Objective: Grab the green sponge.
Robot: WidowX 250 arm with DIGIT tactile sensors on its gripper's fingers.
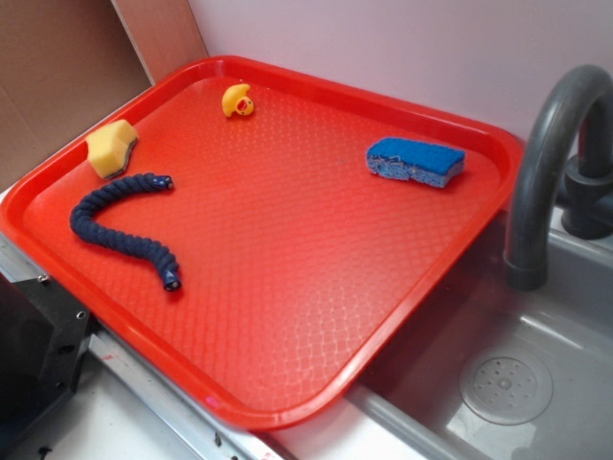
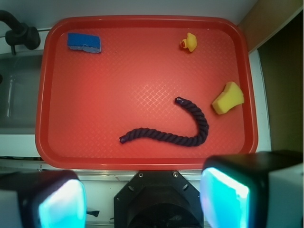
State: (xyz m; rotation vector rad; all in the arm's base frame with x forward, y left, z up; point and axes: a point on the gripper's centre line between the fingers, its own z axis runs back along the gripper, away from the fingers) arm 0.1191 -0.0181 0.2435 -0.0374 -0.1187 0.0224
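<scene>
1. The green sponge point(image 1: 112, 148) is lying at the far left of the red tray point(image 1: 316, 316), close to the left rim. It is a small yellow-green block with cut corners.
2. Just to the right of it and nearer, a dark blue rope point(image 1: 120, 223) is curving across the tray floor. One end is lying near the sponge without touching it.
3. A small yellow duck point(image 1: 238, 101) is sitting near the far rim, apart from the sponge.
4. A blue sponge point(image 1: 416, 161) is resting on the right side of the tray, well apart from the other things.
5. At the right, a grey faucet point(image 1: 546, 163) is bending over the sink point(image 1: 536, 383).
6. In the wrist view the gripper point(image 2: 142, 197) is hanging above the near rim, its fingers point(image 2: 225, 197) standing wide apart and holding nothing, with the green sponge point(image 2: 228, 98) to the right.
</scene>
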